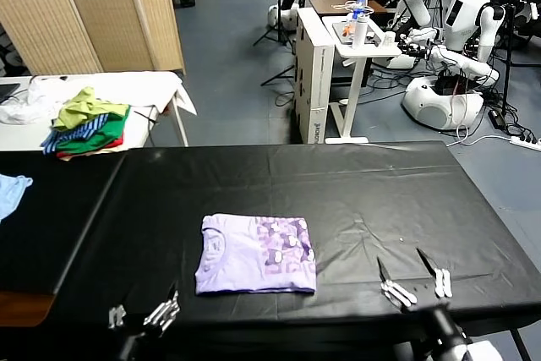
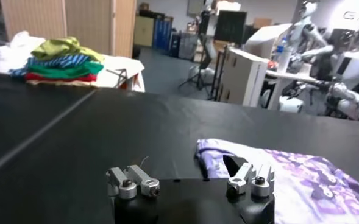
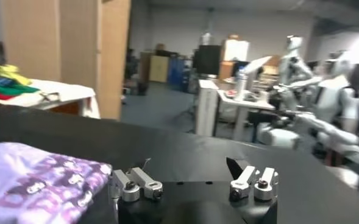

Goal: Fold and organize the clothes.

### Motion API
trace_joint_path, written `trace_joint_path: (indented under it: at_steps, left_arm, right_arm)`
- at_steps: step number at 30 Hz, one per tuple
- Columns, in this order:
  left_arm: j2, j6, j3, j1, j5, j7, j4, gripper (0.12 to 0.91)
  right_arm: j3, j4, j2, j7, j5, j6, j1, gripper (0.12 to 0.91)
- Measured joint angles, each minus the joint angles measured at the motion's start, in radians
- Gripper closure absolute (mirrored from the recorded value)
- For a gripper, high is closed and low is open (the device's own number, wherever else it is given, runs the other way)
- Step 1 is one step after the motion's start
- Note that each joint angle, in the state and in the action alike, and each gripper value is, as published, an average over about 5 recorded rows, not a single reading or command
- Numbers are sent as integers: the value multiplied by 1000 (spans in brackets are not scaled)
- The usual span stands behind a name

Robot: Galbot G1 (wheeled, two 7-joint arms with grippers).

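The clothes, one pale lavender T-shirt (image 1: 255, 254), lie folded into a neat rectangle on the black table (image 1: 355, 183), purple print facing up on its right half. My left gripper (image 1: 144, 314) hovers open at the table's front edge, left of the shirt and apart from it. My right gripper (image 1: 412, 276) stands open at the front edge to the shirt's right, nothing between its fingers. In the left wrist view the T-shirt (image 2: 289, 176) lies just beyond the left gripper (image 2: 191, 176). In the right wrist view the T-shirt (image 3: 39, 182) shows beside the right gripper (image 3: 191, 173).
A pile of green, yellow-green and striped garments (image 1: 89, 124) sits on a white side table (image 1: 161, 90) at the back left. A light blue cloth (image 1: 12, 192) lies at the far left. A white stand (image 1: 355, 48) and other robots (image 1: 448, 48) are behind the table.
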Motion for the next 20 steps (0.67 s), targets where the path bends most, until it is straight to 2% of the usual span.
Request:
trace_joint_path:
  at_steps: [7, 20]
  left_arm:
    - [9, 23, -10, 41, 4, -10, -32, 123]
    - [5, 32, -10, 59, 9, -8, -44, 123]
  right_arm:
    - [15, 7, 15, 13, -4, 28, -109, 118]
    - [19, 9, 19, 16, -6, 37, -144, 118]
